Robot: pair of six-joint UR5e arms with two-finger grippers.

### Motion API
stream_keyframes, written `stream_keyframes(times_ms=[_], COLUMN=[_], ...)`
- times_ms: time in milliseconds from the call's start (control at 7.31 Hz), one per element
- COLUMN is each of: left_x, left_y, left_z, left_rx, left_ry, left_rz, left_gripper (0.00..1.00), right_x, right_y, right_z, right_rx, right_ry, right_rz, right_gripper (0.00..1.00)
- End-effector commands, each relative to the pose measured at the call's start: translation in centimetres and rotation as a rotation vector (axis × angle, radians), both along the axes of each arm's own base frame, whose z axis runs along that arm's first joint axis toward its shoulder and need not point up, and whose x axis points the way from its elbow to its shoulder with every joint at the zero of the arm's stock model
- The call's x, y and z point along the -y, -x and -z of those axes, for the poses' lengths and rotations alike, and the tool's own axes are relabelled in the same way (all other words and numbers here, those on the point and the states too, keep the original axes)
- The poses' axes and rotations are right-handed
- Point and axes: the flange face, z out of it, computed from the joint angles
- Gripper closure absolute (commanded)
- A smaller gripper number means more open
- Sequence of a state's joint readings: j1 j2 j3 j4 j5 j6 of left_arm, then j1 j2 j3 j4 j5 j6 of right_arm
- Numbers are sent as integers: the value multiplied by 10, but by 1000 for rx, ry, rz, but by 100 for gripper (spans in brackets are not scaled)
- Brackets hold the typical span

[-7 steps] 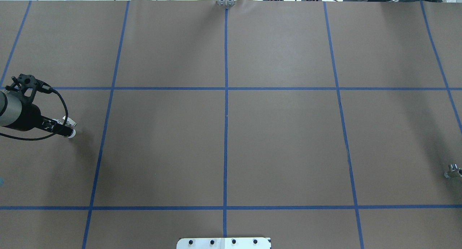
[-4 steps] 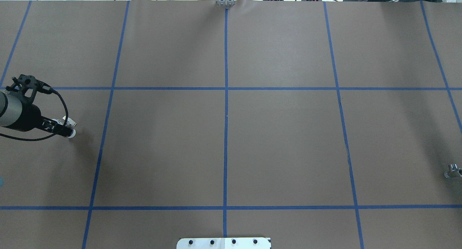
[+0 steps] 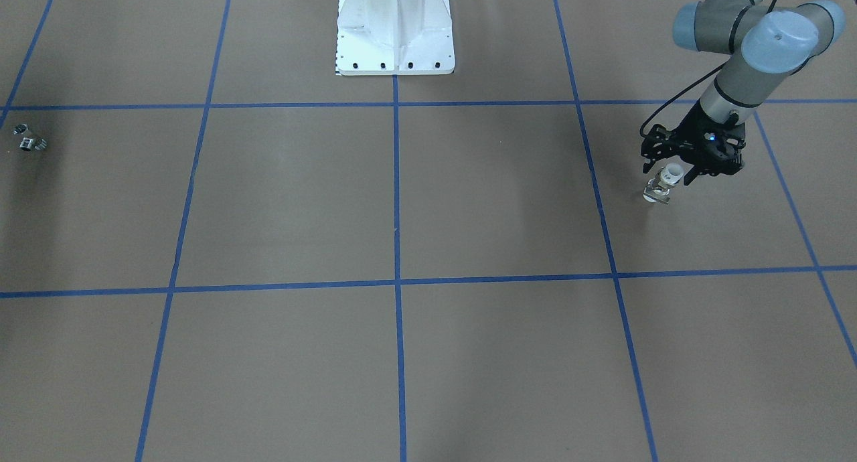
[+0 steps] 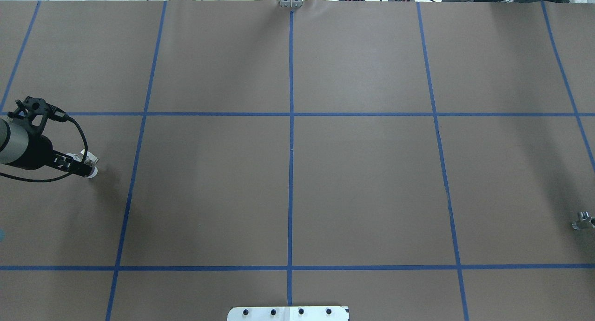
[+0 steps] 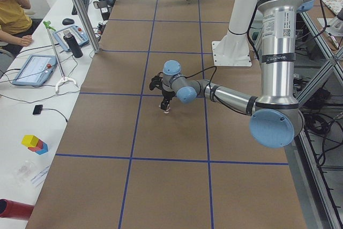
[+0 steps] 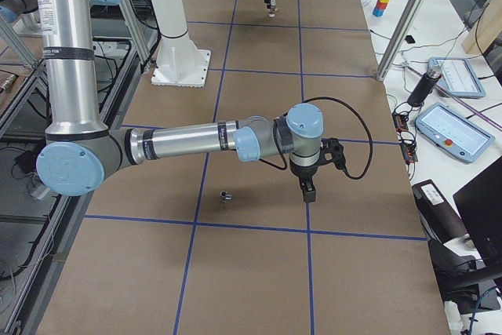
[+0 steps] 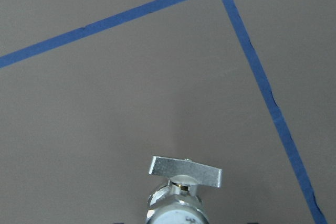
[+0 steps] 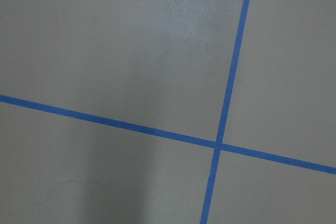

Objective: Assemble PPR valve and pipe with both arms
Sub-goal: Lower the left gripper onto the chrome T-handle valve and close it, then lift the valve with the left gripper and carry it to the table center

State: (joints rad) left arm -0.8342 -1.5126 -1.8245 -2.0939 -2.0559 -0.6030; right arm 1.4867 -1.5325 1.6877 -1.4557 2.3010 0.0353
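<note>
Chrome pipe (image 3: 27,142), PPR valve (image 3: 663,187) between left end effector's open fingers

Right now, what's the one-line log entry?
left end effector: closing on valve | right end effector: beside pipe, state unclear | pipe: on table

Left arm (image 3: 753,53): reached out low, elbow raised, wrist angled steeply downward
Left gripper (image 3: 672,175): pointed down, closing on the white collar of the PPR valve (image 3: 663,185)
Right arm (image 6: 188,140): forearm stretched out nearly level, wrist bent down
Right gripper (image 6: 307,191): pointed straight down; whether it was parted or closed could not be told
</note>
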Motion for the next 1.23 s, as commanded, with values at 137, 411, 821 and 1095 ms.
stream_keyframes(times_ms=[137,411,821,1095], left_x=[1,0,-7,5], left_y=[1,2,7,-7], left_z=[-1,9,55,84], left_rx=[7,-8,-69,-108], left_ry=[-6,-21,-28,49], left_rz=[7,7,22,108], left_gripper=[62,100,100,100], right_x=[0,0,-4,-7], right_y=[0,0,0,0], right_z=[0,1,-4,-7], right_rx=[0,0,-2,-1], right_ry=[0,0,8,11], right_rz=[0,-1,0,1], right_gripper=[0,0,0,0])
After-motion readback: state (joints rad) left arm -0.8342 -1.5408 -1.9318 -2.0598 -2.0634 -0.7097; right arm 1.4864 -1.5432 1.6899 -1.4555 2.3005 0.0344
